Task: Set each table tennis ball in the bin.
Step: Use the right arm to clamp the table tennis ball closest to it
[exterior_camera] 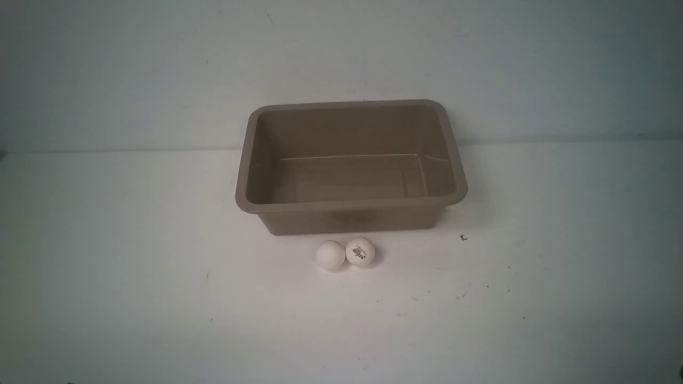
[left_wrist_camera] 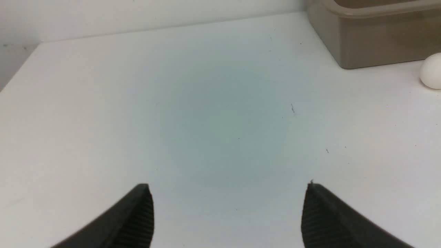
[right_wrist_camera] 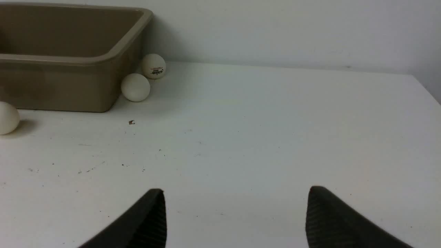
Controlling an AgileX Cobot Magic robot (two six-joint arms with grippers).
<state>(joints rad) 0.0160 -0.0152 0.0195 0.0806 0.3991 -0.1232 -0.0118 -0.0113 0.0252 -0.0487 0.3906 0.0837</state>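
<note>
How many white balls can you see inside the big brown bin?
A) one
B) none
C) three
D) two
B: in the front view the bin shows only bare floor and walls inside, while the plain ball and the logo ball lie outside it on the table, side by side just in front of its near wall.
</note>
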